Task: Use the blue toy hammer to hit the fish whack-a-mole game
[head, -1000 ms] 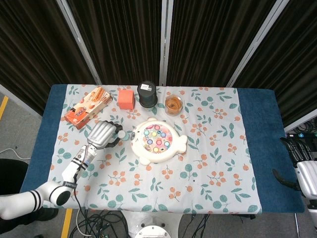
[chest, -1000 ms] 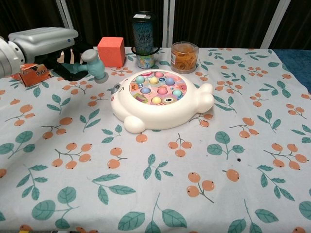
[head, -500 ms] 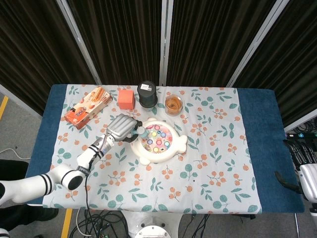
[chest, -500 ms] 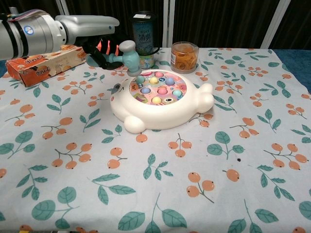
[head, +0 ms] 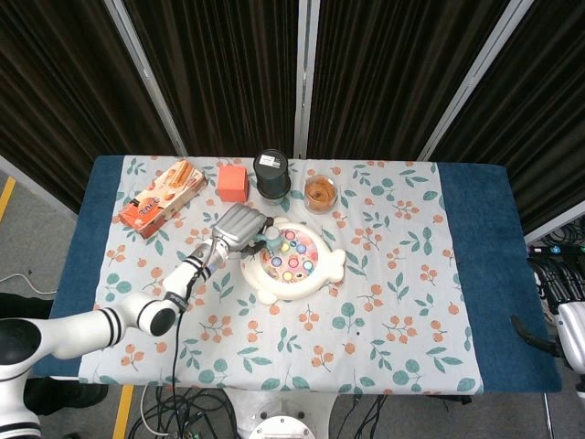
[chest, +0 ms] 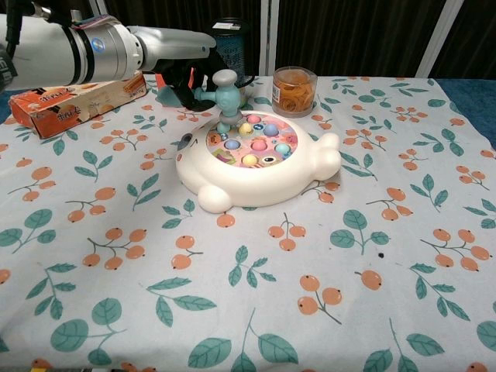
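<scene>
We are seeing dark fingers (chest: 180, 81) curling around the handle of the pale blue plastic toy hammer (chest: 225, 94), pinching it tight. The left hand (head: 239, 225), silver-backed, is hovering at the left edge of the white fish-shaped whack-a-mole game (head: 294, 261). The hammer is standing head-up and head-down in the chest view: its lower face is pressing on, or sitting just above, a peg at the far-left of the pink play area; we cannot tell whether it is touching. Coloured round pegs (chest: 256, 139) are filling the rest of that pink area.

The game is lying near the middle of the counter (head: 411, 302), which is wearing a white cloth printed with orange berries and green leaves. Behind the game, along the far edge, we are noting a red cube (head: 233, 181), a dark cylindrical can (head: 271, 173) and a clear jar with an orange-brown filling (head: 320, 192). An orange snack box (head: 163, 198) is lying at the far left, just beyond the silver forearm in the chest view.

The right hand (head: 574, 334) is showing only partly at the right edge of the head view, well apart from the game; its dark fingers are spread open, holding nothing.
</scene>
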